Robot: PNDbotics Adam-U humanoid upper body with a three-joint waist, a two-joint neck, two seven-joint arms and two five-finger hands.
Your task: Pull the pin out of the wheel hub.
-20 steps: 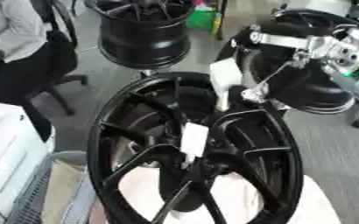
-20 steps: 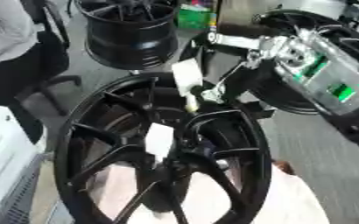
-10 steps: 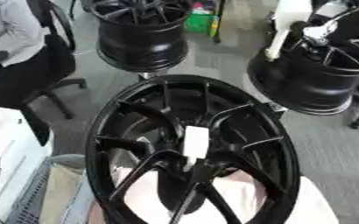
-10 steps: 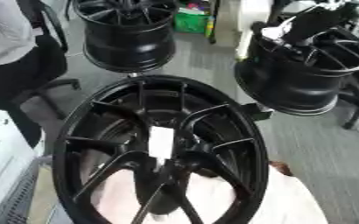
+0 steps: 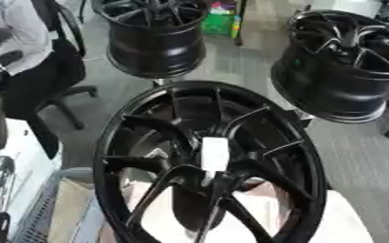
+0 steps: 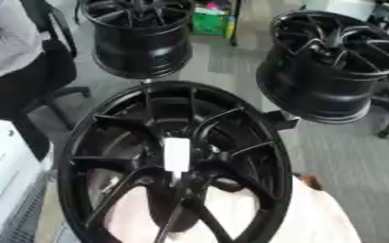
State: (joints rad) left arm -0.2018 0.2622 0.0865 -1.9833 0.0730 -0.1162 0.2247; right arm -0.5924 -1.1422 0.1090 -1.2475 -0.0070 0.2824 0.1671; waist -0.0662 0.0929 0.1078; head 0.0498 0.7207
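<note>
A large black spoked wheel (image 5: pixel 148 128) lies tilted in the middle of both eye views, resting on a pale cloth-covered surface (image 6: pixel 314 218). At its hub stands a small white rectangular piece (image 5: pixel 214 153), upright above the centre where the spokes meet. I cannot tell whether this is the pin. My left hand shows at the left edge of the left eye view.
Two more black wheels stand on the grey floor behind: one at the top centre (image 5: pixel 152 38) and one at the upper right (image 6: pixel 335 66). A seated person on an office chair (image 5: pixel 32 66) is at the upper left. A white unit (image 6: pixel 3 166) borders the lower left.
My right hand, which reached in from the upper right over the wheel with a thin rod and a white piece, has drawn back up and out of view. The camera has shifted slightly.
</note>
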